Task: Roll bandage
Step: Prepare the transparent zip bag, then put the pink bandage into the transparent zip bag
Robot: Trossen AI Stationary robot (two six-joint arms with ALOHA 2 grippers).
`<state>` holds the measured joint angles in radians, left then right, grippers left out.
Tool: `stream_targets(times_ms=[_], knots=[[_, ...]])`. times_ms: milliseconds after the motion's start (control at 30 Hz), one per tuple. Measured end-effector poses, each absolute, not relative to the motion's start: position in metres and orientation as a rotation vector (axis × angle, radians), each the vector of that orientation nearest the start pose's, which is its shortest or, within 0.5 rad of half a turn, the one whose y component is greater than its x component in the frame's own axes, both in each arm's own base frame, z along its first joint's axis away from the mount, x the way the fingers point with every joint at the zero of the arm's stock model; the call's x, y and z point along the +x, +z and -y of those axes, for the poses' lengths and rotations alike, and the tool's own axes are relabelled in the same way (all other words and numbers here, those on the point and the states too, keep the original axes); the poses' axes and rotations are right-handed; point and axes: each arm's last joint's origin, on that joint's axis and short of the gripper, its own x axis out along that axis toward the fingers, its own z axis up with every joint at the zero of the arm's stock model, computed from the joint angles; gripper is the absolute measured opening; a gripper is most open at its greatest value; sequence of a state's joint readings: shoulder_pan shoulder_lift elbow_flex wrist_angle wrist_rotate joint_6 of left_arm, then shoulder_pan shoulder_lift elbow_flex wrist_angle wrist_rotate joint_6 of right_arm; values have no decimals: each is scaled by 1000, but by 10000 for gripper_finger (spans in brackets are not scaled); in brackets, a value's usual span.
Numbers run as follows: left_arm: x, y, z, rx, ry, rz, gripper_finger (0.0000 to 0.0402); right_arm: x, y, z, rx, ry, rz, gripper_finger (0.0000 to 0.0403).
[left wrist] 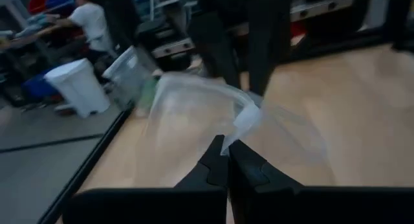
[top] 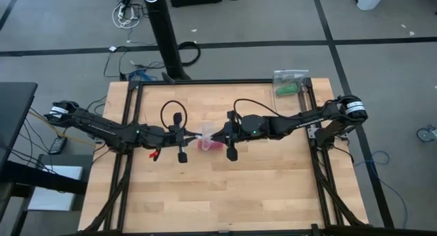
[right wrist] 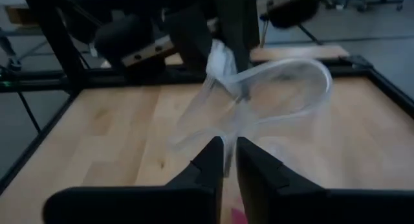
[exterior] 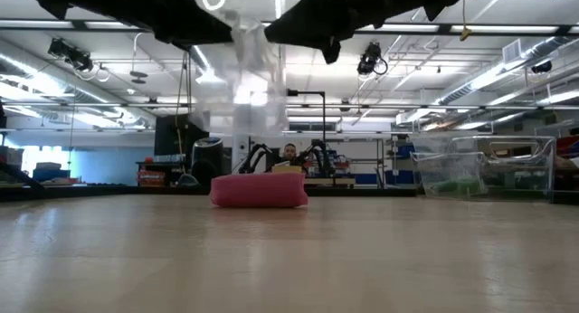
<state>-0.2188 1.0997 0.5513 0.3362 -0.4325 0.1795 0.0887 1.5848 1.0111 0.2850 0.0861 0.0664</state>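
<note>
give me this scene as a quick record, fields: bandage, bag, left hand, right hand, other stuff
bandage: pink roll lying on the table, mid-table, below both hands
bag: clear plastic bag held up in the air, open, empty as far as visible
left hand: left hand shut on one edge of the bag
right hand: right hand just opening at the opposite edge
other stuff: green roll in a second clear bag at the far right corner

One bandage (top: 210, 144), two bags (top: 205, 135).
</note>
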Motion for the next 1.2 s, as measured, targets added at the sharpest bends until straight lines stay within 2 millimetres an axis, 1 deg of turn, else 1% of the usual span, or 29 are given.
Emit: stream_targets(times_ms=[167, 367, 500, 700, 867, 967, 1067, 1200], knots=[[219, 245, 33, 274, 272, -270, 1, 351, 256, -28, 44, -32, -324, 82], [210, 245, 25, 295, 336, -328, 1, 342, 265, -28, 32, -85, -332, 131], [208, 241, 22, 312, 371, -376, 1, 338, 268, -31, 21, -102, -345, 161], [207, 239, 17, 332, 430, -412, 1, 336, 265, -38, -30, -149, -376, 206], [203, 240, 15, 361, 482, -429, 1, 333, 264, -41, -47, -176, -397, 235], [200, 243, 14, 404, 501, -435, 1, 332, 255, -41, -43, -181, -468, 246], [196, 247, 13, 458, 493, -430, 1, 337, 236, -40, -30, -173, -541, 251], [194, 249, 13, 532, 480, -443, 1, 350, 209, -38, -16, -144, -556, 256]])
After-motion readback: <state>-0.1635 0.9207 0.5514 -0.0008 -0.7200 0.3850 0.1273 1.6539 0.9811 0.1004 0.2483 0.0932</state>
